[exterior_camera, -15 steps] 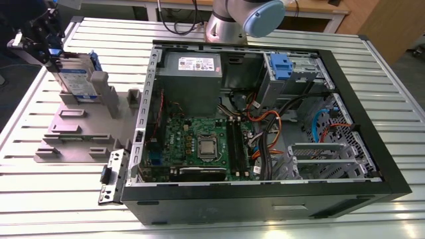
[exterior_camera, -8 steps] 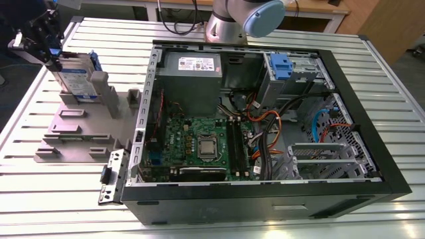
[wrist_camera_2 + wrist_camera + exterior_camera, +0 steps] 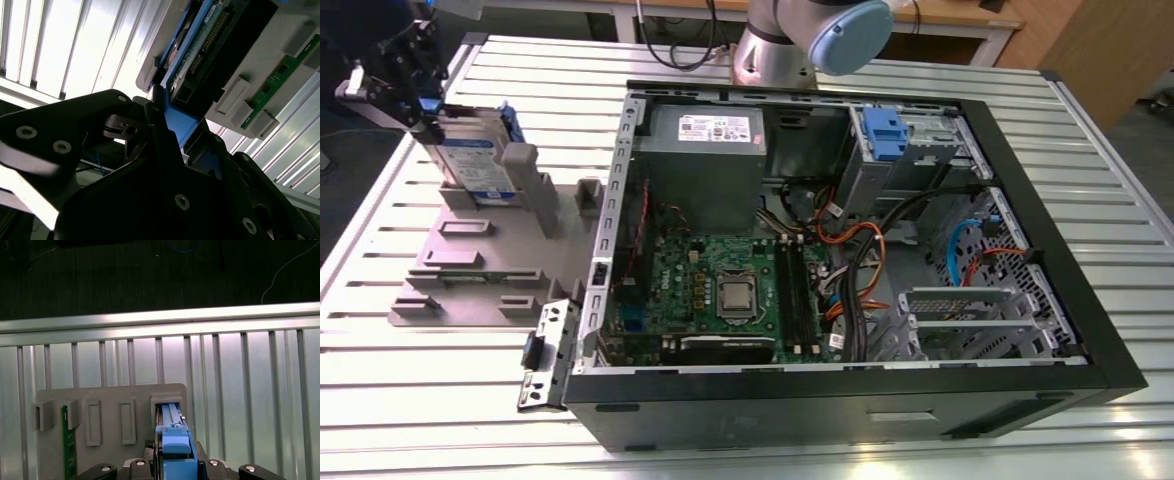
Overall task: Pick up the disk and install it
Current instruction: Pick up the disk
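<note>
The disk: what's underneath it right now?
The disk stands on edge, slotted into the grey holder, which lies on the slatted metal table. Its bottom edge is hidden inside the holder.

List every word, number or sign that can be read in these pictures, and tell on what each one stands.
No text can be read.
White-and-blue label on the disk: print too small to read.
White sticker on the grey metal box: print too small to read.
Motherboard: markings too small to read.
</note>
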